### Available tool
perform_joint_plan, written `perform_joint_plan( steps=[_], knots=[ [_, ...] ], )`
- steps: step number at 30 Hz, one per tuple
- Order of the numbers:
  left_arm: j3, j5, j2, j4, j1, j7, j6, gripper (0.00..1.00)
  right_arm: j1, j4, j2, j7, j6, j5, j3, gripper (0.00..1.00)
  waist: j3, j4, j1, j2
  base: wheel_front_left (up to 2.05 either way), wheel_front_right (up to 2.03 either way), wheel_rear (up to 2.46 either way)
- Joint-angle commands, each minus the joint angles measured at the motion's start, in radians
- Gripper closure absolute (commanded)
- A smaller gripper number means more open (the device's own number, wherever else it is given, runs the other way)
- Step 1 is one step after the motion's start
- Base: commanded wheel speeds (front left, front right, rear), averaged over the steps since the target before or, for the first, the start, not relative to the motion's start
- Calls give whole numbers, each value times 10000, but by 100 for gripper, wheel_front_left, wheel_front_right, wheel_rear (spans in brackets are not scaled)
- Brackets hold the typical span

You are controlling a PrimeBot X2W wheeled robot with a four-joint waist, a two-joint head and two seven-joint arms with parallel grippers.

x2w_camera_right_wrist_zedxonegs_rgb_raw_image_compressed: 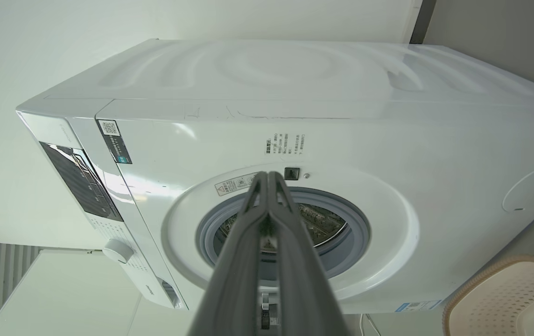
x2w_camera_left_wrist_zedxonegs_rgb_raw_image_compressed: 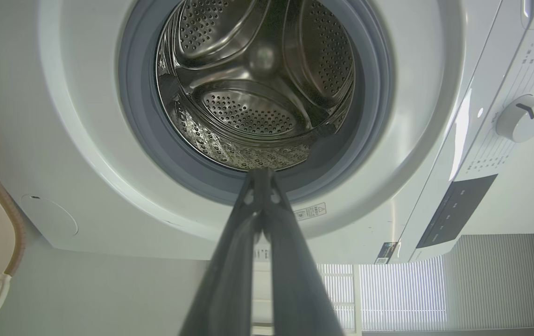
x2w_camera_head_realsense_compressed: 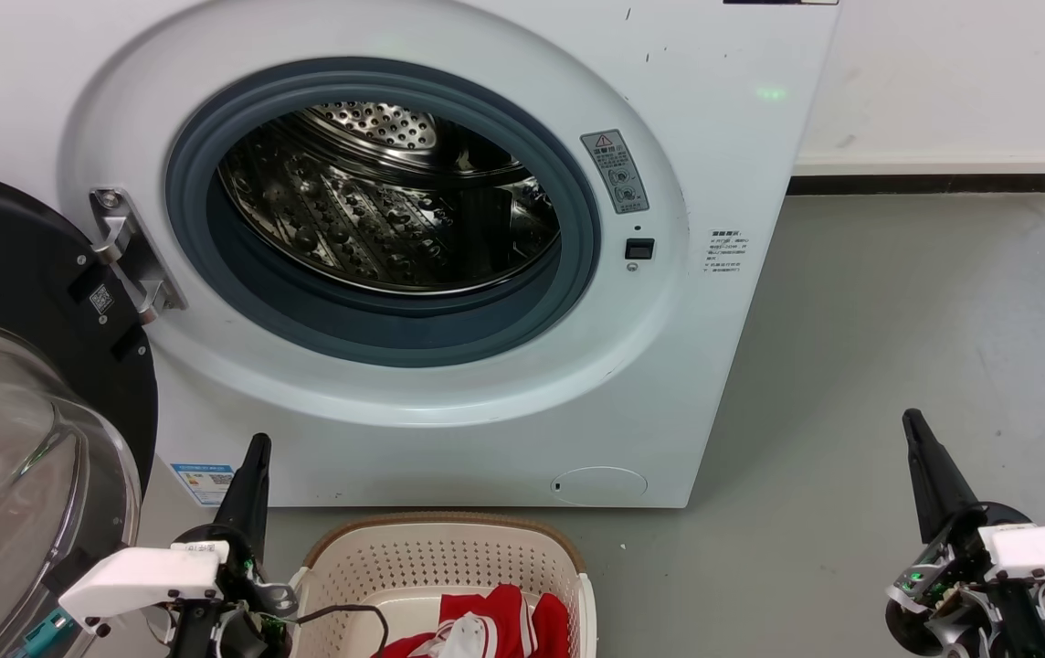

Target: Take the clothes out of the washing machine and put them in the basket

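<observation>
The white washing machine stands ahead with its porthole open and the steel drum showing no clothes. Its black-framed glass door hangs open at the left. Below it, the cream basket sits on the floor holding red and white clothes. My left gripper is shut and empty, just left of the basket, its tips pointing at the drum. My right gripper is shut and empty over the floor at the lower right, its tips aimed at the machine front.
Grey floor stretches to the right of the machine, bounded by a white wall with a dark skirting at the back. The open door takes up the space at the far left.
</observation>
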Motion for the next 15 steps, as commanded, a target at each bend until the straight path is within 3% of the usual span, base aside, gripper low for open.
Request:
perform_joint_plan(
  steps=[1, 15],
  knots=[
    [66, -184, -29, 31, -93, 42, -42, 100, -103, 63, 21, 58, -3, 198, -31, 100, 2, 2, 0, 0, 0, 0, 0],
    [67, -219, -30, 34, -86, 58, -45, 100, -126, 70, 58, 101, -3, 187, -89, 100, 5, 5, 0, 0, 0, 0, 0]
  ],
)
